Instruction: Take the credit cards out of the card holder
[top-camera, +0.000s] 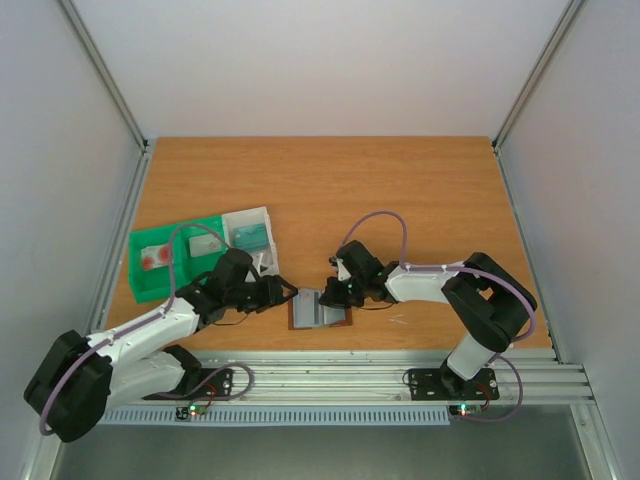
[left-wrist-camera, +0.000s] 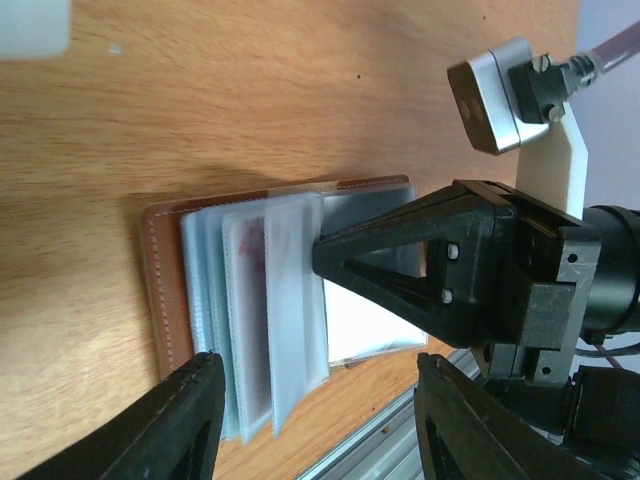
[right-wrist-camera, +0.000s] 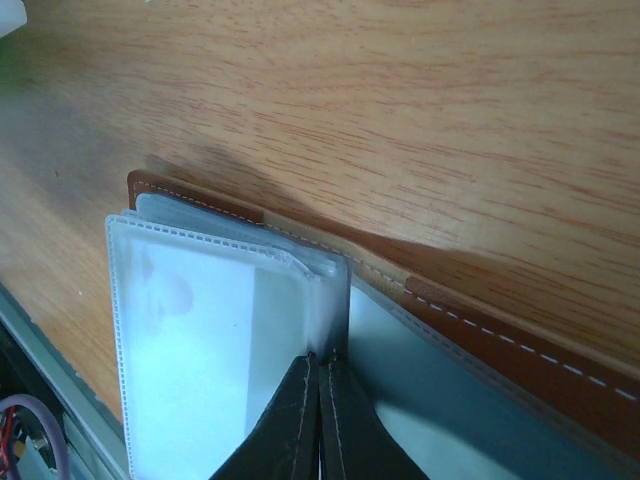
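No word, number or brand can be read in any view. The brown leather card holder (top-camera: 320, 310), open by the worktop's near edge, has clear plastic sleeves (left-wrist-camera: 250, 300). A white card (right-wrist-camera: 190, 340) in one sleeve bears a faint reddish blotch, too blurred to make out. In the green plastic compartment tray (top-camera: 135, 265) by the left edge, a white flat piece (top-camera: 155, 258) carries two red round marks, too small to read.

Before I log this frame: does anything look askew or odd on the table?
Yes. The brown leather wallet lies open, its clear plastic sleeves fanned up instead of flat; the right gripper pinches one sleeve's edge, wrinkling it.
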